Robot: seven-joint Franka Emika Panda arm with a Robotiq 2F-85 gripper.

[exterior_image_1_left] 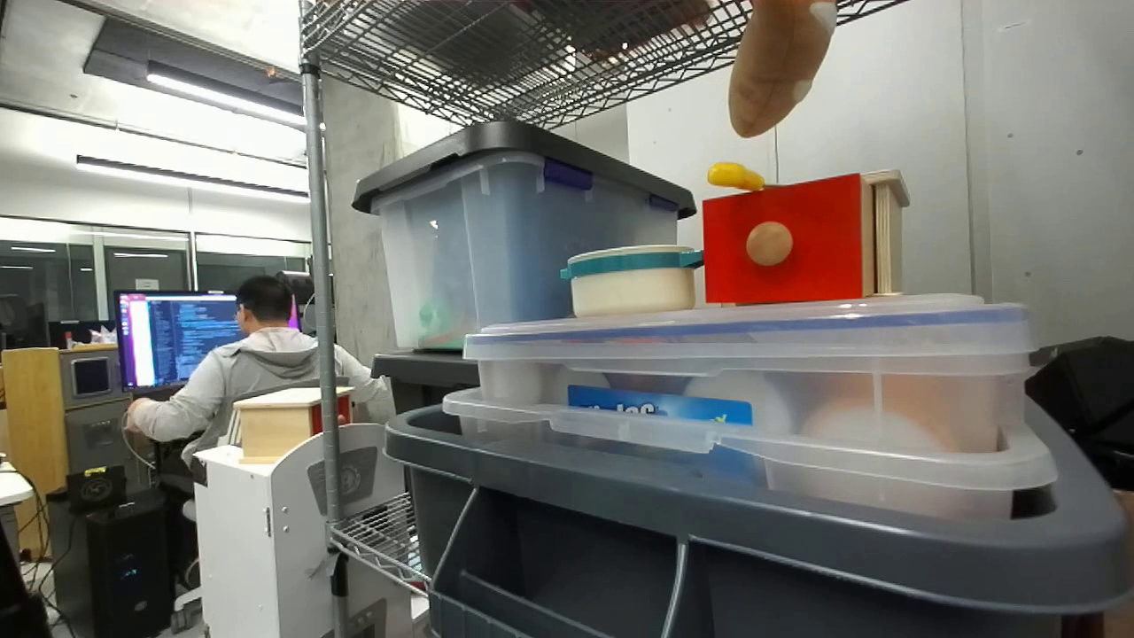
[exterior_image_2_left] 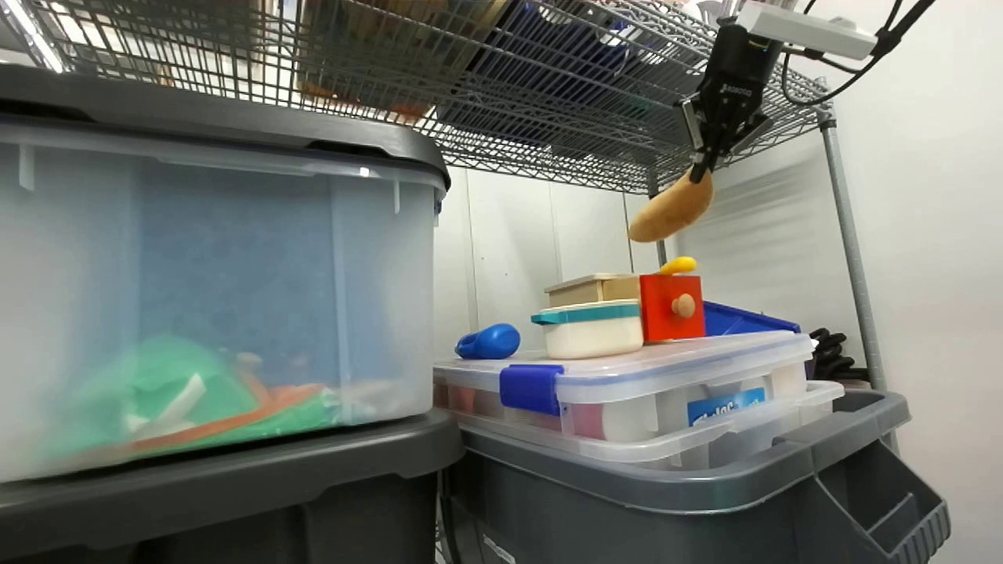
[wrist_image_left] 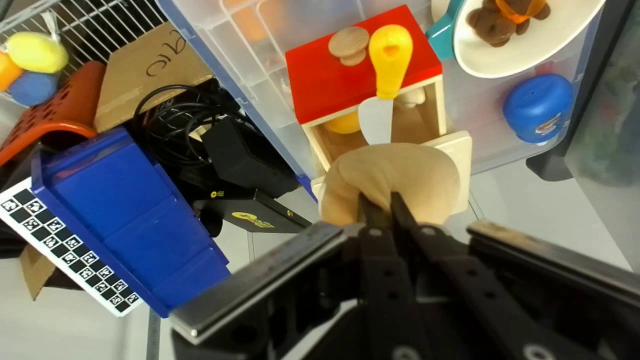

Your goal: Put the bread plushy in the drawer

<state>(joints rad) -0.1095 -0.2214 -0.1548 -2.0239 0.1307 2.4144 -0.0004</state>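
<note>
at upper right in an exterior view, the bread plushy [exterior_image_1_left: 781,66] looks like matt cloth; the drawer [exterior_image_1_left: 811,235] is wood, its red face smooth. the lidded box [exterior_image_1_left: 753,354] is glossy clear plastic, the wire shelf [exterior_image_1_left: 620,96] metal, the carton [wrist_image_left: 145,82] matt cardboard.

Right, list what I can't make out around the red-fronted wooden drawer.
In an exterior view: upper end of the tan, elongated plush bread, cut off by the top edge.
Wrist view: rear of the drawer, largely behind that plush; a rounded yellow item inside, partly behind the front.
Both exterior views: the drawer's contents, behind its walls.
</note>
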